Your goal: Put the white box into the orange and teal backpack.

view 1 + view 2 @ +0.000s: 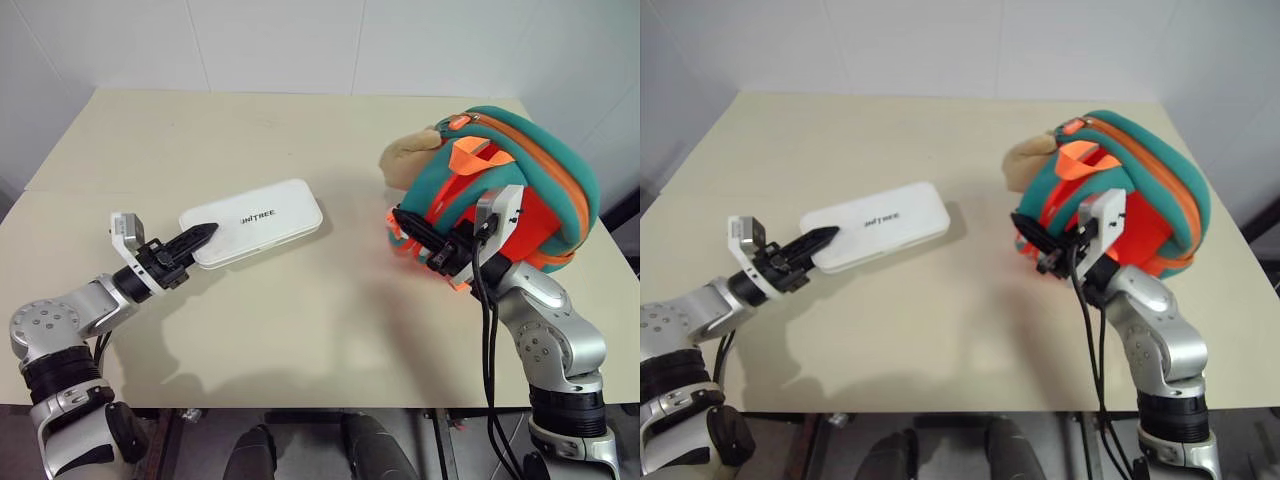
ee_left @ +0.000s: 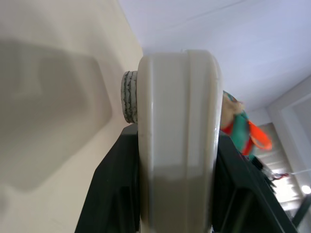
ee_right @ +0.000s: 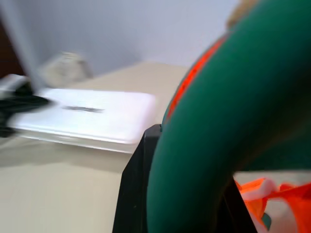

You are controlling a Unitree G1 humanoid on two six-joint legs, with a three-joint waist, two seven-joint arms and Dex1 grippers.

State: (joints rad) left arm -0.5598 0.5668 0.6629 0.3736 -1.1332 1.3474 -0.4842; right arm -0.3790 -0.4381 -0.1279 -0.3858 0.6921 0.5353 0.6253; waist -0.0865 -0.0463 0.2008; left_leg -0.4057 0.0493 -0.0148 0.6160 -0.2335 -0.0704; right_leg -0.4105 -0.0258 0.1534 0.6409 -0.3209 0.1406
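Note:
The white box (image 1: 258,222), flat with dark lettering on top, is held up just above the table's middle left. My left gripper (image 1: 200,236) is shut on its near left end; in the left wrist view the box (image 2: 177,136) stands edge-on between the black fingers (image 2: 112,194). The orange and teal backpack (image 1: 545,170) stands at the right of the table, with orange straps hanging at its front. My right gripper (image 1: 412,228) is shut on a teal shoulder strap (image 3: 218,136) at the backpack's front left. I cannot tell whether the backpack's zip is open.
A tan plush toy (image 1: 410,160) sticks out from the backpack's far left side. The beige table (image 1: 300,330) has bare room between the box and the backpack. White walls stand close behind the table's far edge.

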